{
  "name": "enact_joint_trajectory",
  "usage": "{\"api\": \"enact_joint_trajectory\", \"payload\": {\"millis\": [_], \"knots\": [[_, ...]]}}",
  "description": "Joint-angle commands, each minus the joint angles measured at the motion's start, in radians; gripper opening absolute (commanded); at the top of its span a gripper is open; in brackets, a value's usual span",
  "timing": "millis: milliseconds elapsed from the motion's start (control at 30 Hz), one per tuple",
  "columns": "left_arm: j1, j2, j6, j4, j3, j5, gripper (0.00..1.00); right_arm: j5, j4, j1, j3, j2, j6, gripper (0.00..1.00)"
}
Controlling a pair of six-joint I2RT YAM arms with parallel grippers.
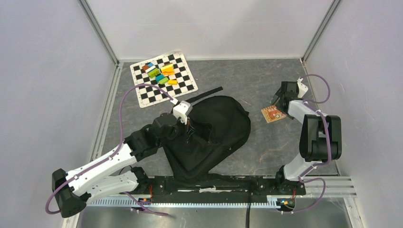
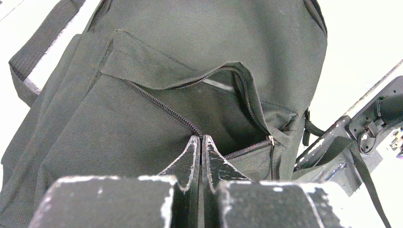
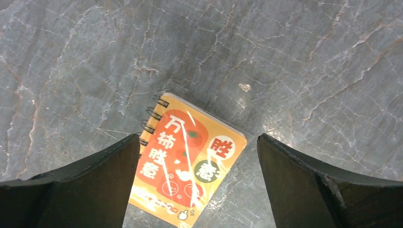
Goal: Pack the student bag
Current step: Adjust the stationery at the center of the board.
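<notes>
The student bag (image 1: 214,135), black and soft, lies in the middle of the table, and its front pocket (image 2: 214,102) is unzipped and gaping. My left gripper (image 1: 189,124) is at the bag's left edge. In the left wrist view the left gripper (image 2: 200,138) is shut, its tips pinching the zip edge of the pocket's lower lip. A small orange spiral notebook (image 1: 273,114) lies flat to the right of the bag. My right gripper (image 3: 197,138) hangs open just above the notebook (image 3: 187,164), one finger on each side, not touching it.
A checkerboard mat (image 1: 185,85) at the back left carries several small coloured blocks (image 1: 161,73). A black strap (image 1: 205,95) trails from the bag's top. Pale walls close in the left, back and right sides. A metal rail (image 1: 332,187) runs along the near edge.
</notes>
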Motion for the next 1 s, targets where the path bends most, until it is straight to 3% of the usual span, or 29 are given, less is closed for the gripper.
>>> {"api": "enact_joint_trajectory", "payload": {"millis": [0,400,967], "knots": [[0.004,0.001,0.046,0.085,0.005,0.024,0.02,-0.012,-0.013,-0.001,0.066,0.029,0.011,0.98],[0.004,0.003,0.041,0.099,-0.005,0.030,0.02,0.094,-0.133,0.057,0.196,0.135,-0.031,0.98],[0.004,-0.001,0.036,0.102,-0.010,0.023,0.02,0.068,-0.204,0.184,0.050,0.038,-0.181,0.98]]}}
